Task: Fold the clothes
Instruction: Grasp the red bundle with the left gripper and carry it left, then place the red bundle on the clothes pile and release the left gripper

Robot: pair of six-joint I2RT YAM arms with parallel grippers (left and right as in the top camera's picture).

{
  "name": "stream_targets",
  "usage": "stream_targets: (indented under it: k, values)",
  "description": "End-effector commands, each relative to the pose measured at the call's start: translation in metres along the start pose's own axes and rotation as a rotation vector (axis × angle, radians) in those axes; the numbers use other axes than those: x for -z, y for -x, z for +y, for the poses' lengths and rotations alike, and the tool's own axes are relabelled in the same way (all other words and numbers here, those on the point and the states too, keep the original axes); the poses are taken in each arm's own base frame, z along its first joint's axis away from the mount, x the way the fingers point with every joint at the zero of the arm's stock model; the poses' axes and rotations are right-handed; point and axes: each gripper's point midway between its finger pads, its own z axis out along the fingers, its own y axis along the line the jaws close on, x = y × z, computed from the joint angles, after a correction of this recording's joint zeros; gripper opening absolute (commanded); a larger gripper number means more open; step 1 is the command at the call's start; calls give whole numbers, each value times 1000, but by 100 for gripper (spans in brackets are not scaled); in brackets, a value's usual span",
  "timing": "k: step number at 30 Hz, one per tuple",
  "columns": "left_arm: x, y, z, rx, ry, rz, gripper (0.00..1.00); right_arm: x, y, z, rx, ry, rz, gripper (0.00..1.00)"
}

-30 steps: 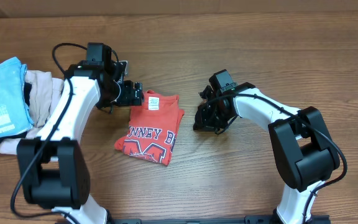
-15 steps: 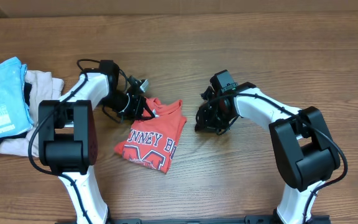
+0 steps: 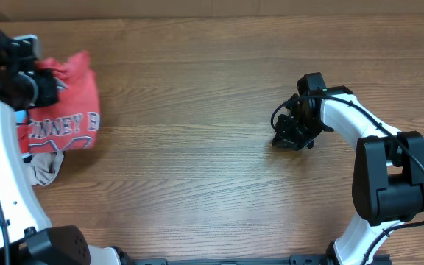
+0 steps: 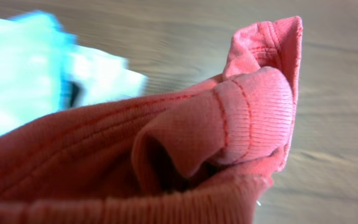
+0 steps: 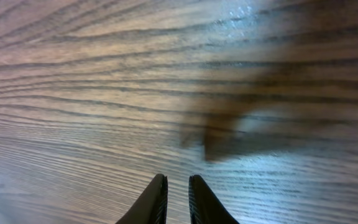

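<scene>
The coral-red T-shirt (image 3: 68,110) with white lettering hangs bunched at the far left, over the pile of other clothes. My left gripper (image 3: 41,87) is shut on its upper edge. In the left wrist view the shirt's ribbed collar (image 4: 253,106) and red cloth fill about half the frame and hide the fingers. A light blue tee (image 4: 23,68) lies behind it. My right gripper (image 3: 285,138) sits low over bare wood at the right, far from the shirt. Its fingers (image 5: 156,196) stand almost together with nothing between them.
A beige garment (image 3: 44,168) pokes out under the red shirt at the left edge. The wooden table (image 3: 197,110) stretches between the two arms. A cardboard-coloured edge (image 3: 197,7) runs along the back.
My left gripper shut on the red shirt in the table's middle and carried it far left, over the pile. The right arm drew back to the right.
</scene>
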Motion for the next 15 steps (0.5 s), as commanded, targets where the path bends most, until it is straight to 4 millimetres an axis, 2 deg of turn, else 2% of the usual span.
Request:
stream_targets:
  k: [1,3,5,7,11,15]
  values:
    - [24,19,39,71,133,-94,8,13,10,4,40,-18,-55,16]
    - [28,26,57,120,162,-138,9,13,10,4,40,-17,-54,16]
    - [33,34,84,184,201,-191,9,13,9,3,41,-19,-51,16]
    - [32,35,100,221,223,-206,9,13,9,3,42,-19,-51,16]
    - [16,31,128,268,238,-187,8,13,9,3,41,-19,-51,16]
    - [-21,33,151,287,243,-158,5,13,8,3,40,-20,-48,16]
